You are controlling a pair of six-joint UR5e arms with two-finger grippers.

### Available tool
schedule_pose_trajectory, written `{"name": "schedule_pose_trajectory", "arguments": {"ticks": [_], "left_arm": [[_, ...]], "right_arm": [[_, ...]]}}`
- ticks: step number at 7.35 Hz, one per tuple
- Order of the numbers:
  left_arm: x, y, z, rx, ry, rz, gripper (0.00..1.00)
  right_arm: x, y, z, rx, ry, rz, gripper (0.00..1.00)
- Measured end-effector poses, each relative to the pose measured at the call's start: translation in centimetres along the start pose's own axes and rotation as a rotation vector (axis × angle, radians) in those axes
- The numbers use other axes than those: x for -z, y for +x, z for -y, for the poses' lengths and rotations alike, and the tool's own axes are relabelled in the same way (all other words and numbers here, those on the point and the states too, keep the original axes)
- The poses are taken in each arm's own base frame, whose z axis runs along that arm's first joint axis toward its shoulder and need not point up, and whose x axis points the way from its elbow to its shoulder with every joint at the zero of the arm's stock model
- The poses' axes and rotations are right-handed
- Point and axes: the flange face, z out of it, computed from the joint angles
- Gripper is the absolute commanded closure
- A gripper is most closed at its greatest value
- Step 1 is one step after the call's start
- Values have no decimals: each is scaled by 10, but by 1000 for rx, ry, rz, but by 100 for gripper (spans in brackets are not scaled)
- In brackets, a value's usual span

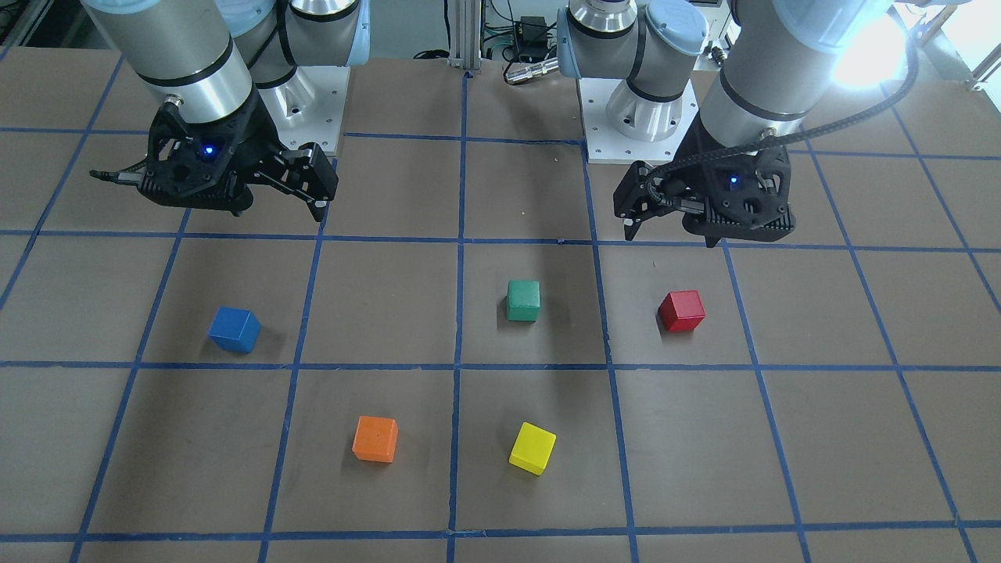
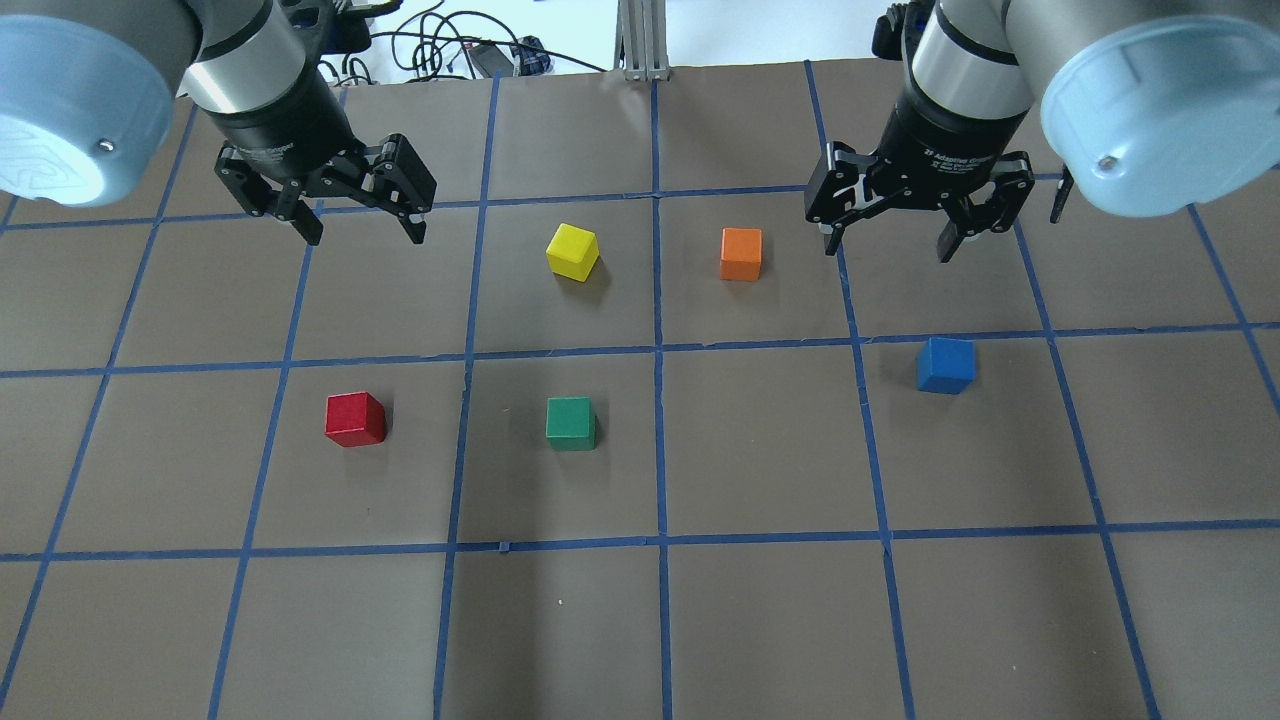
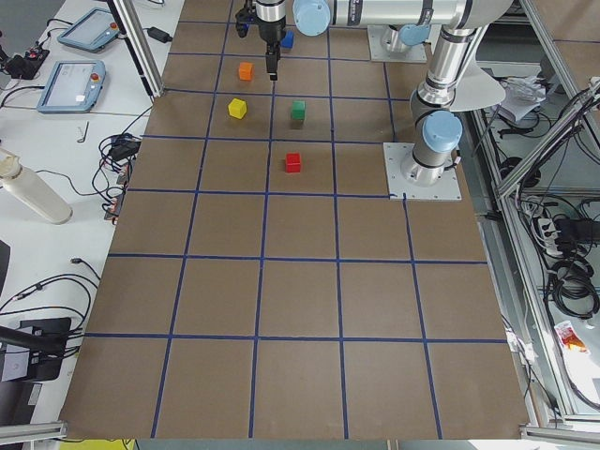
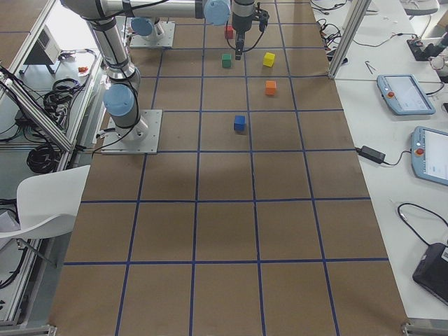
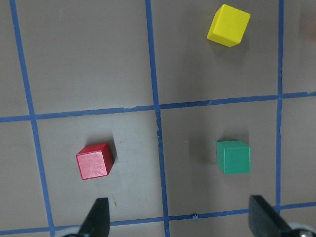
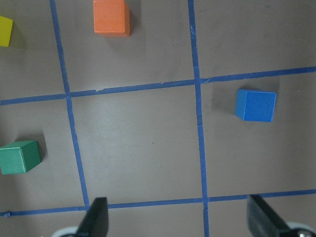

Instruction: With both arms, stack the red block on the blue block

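Note:
The red block (image 2: 355, 419) lies on the brown gridded table, on my left side; it also shows in the left wrist view (image 5: 94, 162) and the front view (image 1: 681, 311). The blue block (image 2: 945, 365) lies on my right side, also in the right wrist view (image 6: 256, 105) and the front view (image 1: 235, 329). My left gripper (image 2: 365, 236) hangs open and empty above the table, beyond the red block. My right gripper (image 2: 888, 250) hangs open and empty, beyond the blue block. Both blocks lie apart from the grippers.
A green cube (image 2: 571, 423) lies between the red and blue blocks. A yellow cube (image 2: 573, 251) and an orange cube (image 2: 741, 253) lie farther out, between the two grippers. Blue tape lines divide the table (image 2: 760, 620) into squares.

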Motion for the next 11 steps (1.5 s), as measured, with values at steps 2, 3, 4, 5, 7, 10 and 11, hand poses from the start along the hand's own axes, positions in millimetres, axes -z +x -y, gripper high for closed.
{"name": "schedule_pose_trajectory", "arguments": {"ticks": [2,3,4,5,7,10,11], "left_arm": [[-1,0,-1,0,-2,0,0],[-1,0,-1,-1,-4,0,0],[-2,1,-1,-1,-4,0,0],[-1,1,-2,-2,-4,0,0],[-1,3,-5,-9,-3,-7,0],[-4,2,-7,-18,-3,-4,0],[-4,3,-8,-19,-2,-3,0]], "right_arm": [[0,0,0,0,0,-1,0],[0,0,0,0,0,-1,0],[0,0,0,0,0,-2,0],[0,0,0,0,1,-2,0],[0,0,0,0,1,-1,0],[1,0,0,0,3,-2,0],[1,0,0,0,3,-3,0]]}}
